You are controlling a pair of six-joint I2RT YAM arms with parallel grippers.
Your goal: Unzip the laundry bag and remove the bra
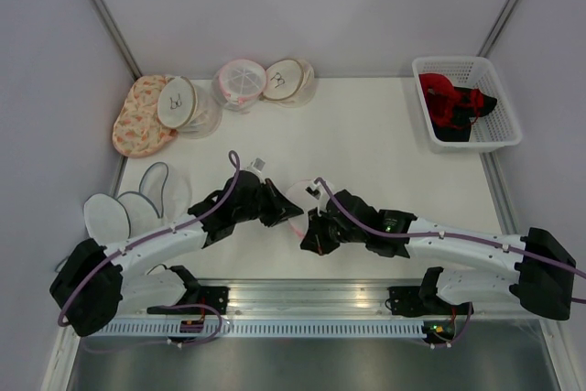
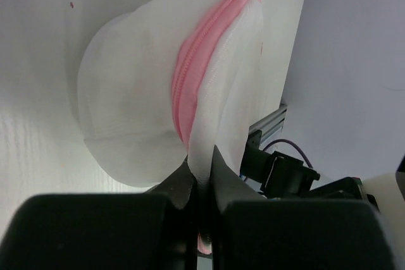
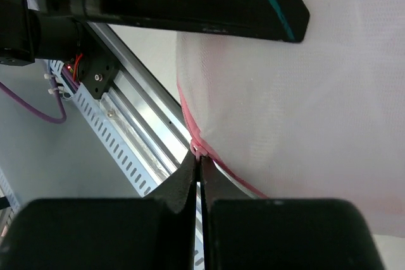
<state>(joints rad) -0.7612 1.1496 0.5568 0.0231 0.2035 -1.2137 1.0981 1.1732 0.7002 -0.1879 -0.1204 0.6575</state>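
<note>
A white mesh laundry bag (image 1: 299, 197) with a pink zipper (image 2: 193, 61) is held between both arms near the table's front middle. My left gripper (image 2: 200, 169) is shut on a fold of the bag's white mesh (image 2: 209, 131) beside the zipper. My right gripper (image 3: 199, 159) is shut on the pink trim at the bag's lower edge (image 3: 285, 93). In the top view the left gripper (image 1: 284, 210) and right gripper (image 1: 311, 226) sit close together on the bag. The bra inside is hidden.
Several other round mesh bags (image 1: 243, 84) and a floral one (image 1: 142, 116) lie at the back left. Flat white pads (image 1: 119, 215) lie at the left. A white basket (image 1: 467, 103) with red and black garments stands at the back right. The metal rail (image 3: 136, 137) runs along the front edge.
</note>
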